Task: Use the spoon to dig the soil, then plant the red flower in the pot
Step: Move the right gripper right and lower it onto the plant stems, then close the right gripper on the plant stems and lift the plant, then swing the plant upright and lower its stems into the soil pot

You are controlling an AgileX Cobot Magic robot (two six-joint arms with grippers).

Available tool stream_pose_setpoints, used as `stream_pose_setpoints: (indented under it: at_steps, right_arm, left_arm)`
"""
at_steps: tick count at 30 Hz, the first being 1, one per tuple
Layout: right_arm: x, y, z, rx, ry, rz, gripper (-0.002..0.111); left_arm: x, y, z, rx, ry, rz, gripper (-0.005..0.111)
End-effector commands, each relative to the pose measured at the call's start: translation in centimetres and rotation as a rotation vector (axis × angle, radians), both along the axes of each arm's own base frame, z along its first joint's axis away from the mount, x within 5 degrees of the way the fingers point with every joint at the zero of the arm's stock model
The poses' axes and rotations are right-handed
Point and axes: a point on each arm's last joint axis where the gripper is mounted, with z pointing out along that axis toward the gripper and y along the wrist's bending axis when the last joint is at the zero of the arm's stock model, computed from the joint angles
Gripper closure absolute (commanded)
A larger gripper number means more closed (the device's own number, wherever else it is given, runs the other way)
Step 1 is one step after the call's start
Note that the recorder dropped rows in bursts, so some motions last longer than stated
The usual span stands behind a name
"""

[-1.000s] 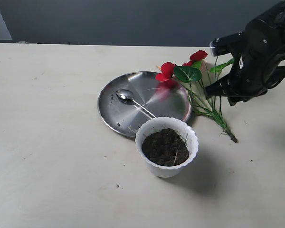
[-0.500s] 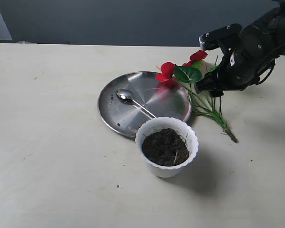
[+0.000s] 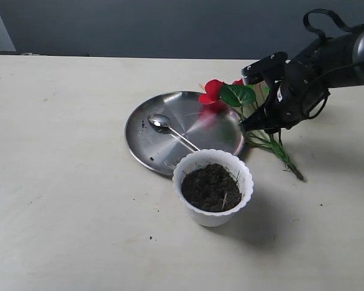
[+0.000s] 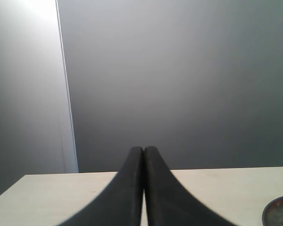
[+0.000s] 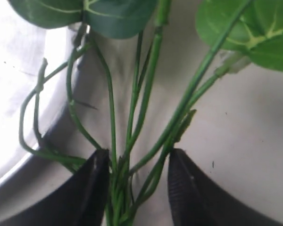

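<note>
The red flower lies on the table beside the steel plate, its green stems running toward the front right. My right gripper is low over those stems, open, with the stem bundle between its two fingers and the pads apart from it. The white pot stands in front of the plate, holding the dark soil. The spoon rests on the plate. My left gripper is shut on nothing, off to the side and out of the exterior view.
The round steel plate sits between the flower and the pot; its rim shows beside the stems. Broad green leaves hang just past the right fingers. A dark wall rises behind the table.
My right arm has moved left and down from the table's right side until its open fingers straddle the flower's stems. Flower, spoon and pot have not moved.
</note>
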Motion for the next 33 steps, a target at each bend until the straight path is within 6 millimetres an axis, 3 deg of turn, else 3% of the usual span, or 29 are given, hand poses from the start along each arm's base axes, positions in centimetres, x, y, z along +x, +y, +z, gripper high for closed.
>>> stream_pose_setpoints:
  at_steps: [1, 4, 11, 14, 20, 24, 28, 33]
  right_arm:
    - [0.5, 0.0, -0.1, 0.004, -0.026, 0.023, 0.090]
    - [0.6, 0.1, -0.1, 0.005, -0.033, 0.029, 0.107]
    - [0.3, -0.1, 1.1, 0.018, -0.046, -0.005, 0.109]
    - [0.1, -0.3, 3.3, 0.064, -0.096, -0.040, 0.109]
    - [-1.1, -0.8, 9.5, 0.201, -0.251, -0.089, 0.109]
    - [-3.2, -1.2, 12.7, 0.377, -0.387, -0.087, 0.109]
    - [-6.5, -1.5, 14.0, 0.625, -0.537, -0.011, 0.109]
    - [-10.8, -2.6, 12.1, 0.838, -0.611, 0.040, 0.109]
  left_arm:
    - [0.0, 0.0, 0.1, -0.011, -0.008, -0.008, 0.106]
    - [0.0, 0.0, 0.1, -0.011, -0.008, -0.008, 0.106]
    - [0.0, 0.0, 0.1, -0.011, -0.008, -0.008, 0.106]
    - [0.0, 0.0, 0.1, -0.011, -0.008, -0.008, 0.106]
    - [0.0, 0.0, 0.1, -0.011, -0.008, -0.008, 0.106]
    - [0.0, 0.0, 0.1, -0.011, -0.008, -0.008, 0.106]
    - [0.0, 0.0, 0.1, -0.011, -0.008, -0.008, 0.106]
    - [0.0, 0.0, 0.1, -0.011, -0.008, -0.008, 0.106]
